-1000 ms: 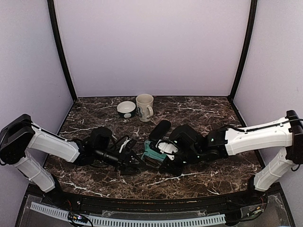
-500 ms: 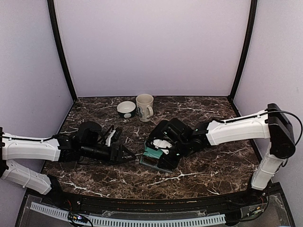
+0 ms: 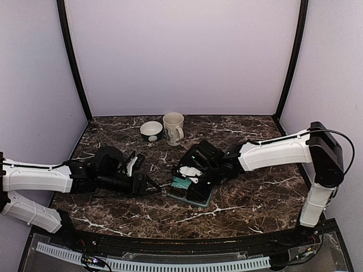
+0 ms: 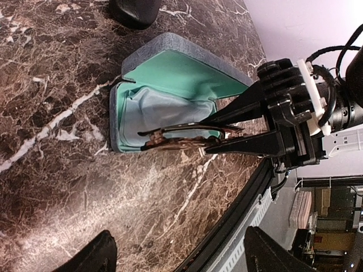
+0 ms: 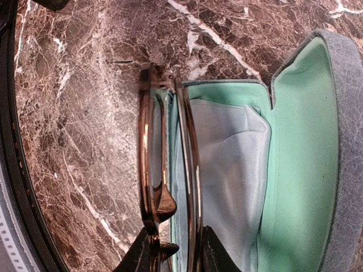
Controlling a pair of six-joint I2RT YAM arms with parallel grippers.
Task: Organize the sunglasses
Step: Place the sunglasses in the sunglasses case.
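Brown sunglasses, folded, are pinched at one end by my right gripper, which is shut on them. They hang at the near rim of the open grey-blue case, over its green lining and pale blue cloth. From above, the right gripper sits right over the case. The left wrist view shows the sunglasses lying across the case's front edge. My left gripper is open and holds nothing, just left of the case.
A cream mug and a small bowl stand at the back of the marble table. A black oblong case lies just behind the open case. The table's front edge runs close by.
My left arm pulled back to the left, away from the case. The right gripper carried the sunglasses left and slightly back, over the open case.
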